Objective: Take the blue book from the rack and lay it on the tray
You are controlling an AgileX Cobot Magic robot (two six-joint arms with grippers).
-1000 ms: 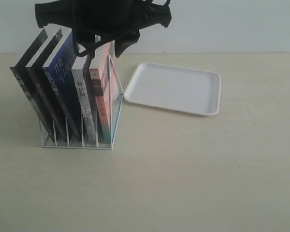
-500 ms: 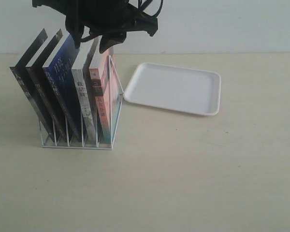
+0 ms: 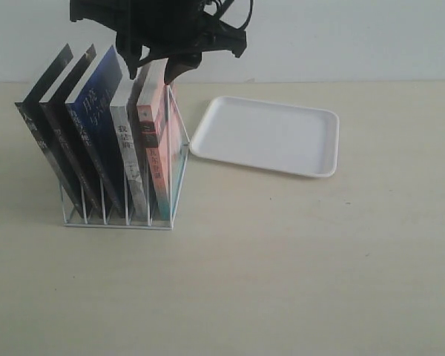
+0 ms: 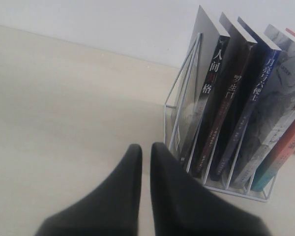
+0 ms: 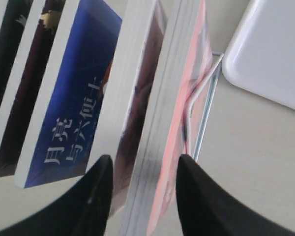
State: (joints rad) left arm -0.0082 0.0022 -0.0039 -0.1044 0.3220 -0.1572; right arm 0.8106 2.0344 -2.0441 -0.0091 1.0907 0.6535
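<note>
The task had barely begun. The blue book (image 3: 96, 111) stood in the rack (image 3: 179, 156) at the left of the frame, third from the left, and the tray (image 3: 271, 133) held nothing. The right hand (image 3: 150, 76) hovered open over the book tops, fingers straddling the grey book (image 3: 127, 152) and pink book (image 3: 157, 141) instead. The left hand (image 4: 145, 152) was closed on nothing. Gripping, lifting and laying remained.

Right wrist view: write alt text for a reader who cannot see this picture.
The right gripper is open above books in a white wire rack, its dark fingers straddling a grey-covered book and a pink book. The blue book with white lettering stands just outside that gap, and the white tray lies beside the rack.
</note>
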